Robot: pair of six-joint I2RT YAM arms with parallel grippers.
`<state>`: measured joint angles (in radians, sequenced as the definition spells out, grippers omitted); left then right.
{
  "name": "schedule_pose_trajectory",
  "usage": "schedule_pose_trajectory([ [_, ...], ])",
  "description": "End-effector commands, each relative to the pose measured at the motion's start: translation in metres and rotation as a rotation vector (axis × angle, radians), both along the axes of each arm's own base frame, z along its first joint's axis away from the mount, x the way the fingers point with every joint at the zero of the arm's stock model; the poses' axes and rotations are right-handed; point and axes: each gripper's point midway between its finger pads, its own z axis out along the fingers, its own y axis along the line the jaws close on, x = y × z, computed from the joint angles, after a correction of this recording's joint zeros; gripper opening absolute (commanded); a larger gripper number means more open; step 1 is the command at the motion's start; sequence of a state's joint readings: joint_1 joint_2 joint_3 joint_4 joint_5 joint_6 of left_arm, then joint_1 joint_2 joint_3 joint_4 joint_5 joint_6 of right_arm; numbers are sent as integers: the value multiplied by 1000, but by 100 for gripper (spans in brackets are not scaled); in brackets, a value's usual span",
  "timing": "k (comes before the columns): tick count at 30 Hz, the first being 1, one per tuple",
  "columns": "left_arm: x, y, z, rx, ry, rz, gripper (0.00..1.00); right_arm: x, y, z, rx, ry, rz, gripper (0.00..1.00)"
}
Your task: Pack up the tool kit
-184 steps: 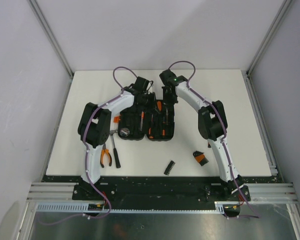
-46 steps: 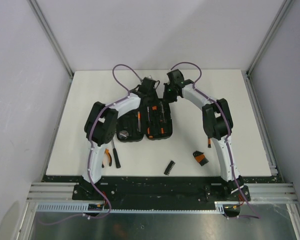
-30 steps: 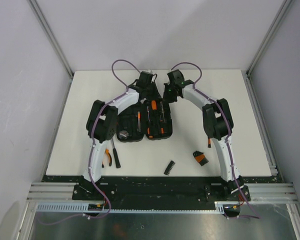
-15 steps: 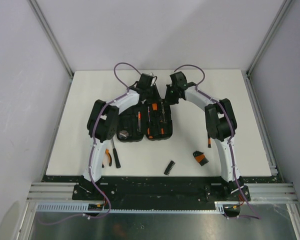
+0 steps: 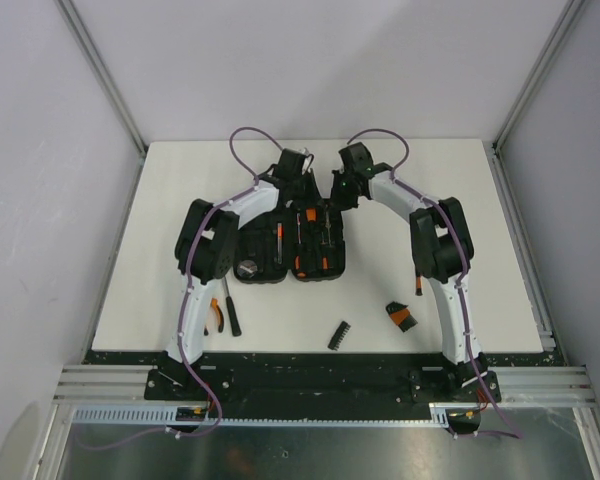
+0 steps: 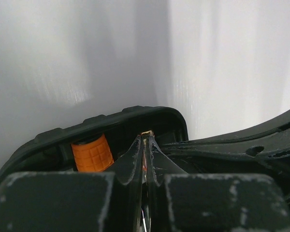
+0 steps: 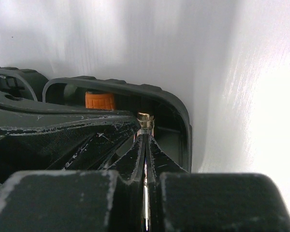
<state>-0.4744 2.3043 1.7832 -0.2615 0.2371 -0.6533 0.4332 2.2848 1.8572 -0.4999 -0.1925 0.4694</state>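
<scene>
Packing is judged partly done: the tool kit case (image 5: pixel 280 276) lies open at the middle of the surface (image 5: pixel 170 190), and several orange-handled tools are seen seated in its moulded slots. Both claws are held at the case's far edge. The left claw (image 6: pixel 146 137) is seen with its fingers pressed together; whether anything thin is pinched cannot be told. The right claw (image 7: pixel 145 131) is pressed shut on a slim metal tool (image 7: pixel 145 117), whose knurled tip shows just past the fingertips. Outside the case, on the near surface, lie orange-handled pliers (image 5: pixel 212 316), a dark-handled tool (image 5: pixel 232 312) just beside them, a black bit strip (image 5: pixel 339 335) and a black-and-orange piece (image 5: pixel 401 316). The case is not yet closed.
</scene>
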Motion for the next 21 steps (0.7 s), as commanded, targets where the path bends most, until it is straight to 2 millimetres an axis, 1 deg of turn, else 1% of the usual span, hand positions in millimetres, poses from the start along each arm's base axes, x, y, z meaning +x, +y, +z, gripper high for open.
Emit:
schedule_pose_trajectory([
  [1, -5, -3, -13, 27, 2, -58, 7, -34, -12, -27, -135, 113, 28, 1],
  [9, -20, -7, -30, 64, 50, -89, 1, -55, -16, -62, -227, 242, 31, 0],
  [12, -29, -9, -40, 89, 87, -98, 0, -68, -17, -79, -268, 307, 39, 0],
  [19, -51, -13, -61, 148, 174, -111, 0, -98, -13, -112, -320, 425, 64, 0],
  [21, -55, -16, -63, 161, 186, -113, 0, -103, -11, -119, -327, 446, 65, 0],
])
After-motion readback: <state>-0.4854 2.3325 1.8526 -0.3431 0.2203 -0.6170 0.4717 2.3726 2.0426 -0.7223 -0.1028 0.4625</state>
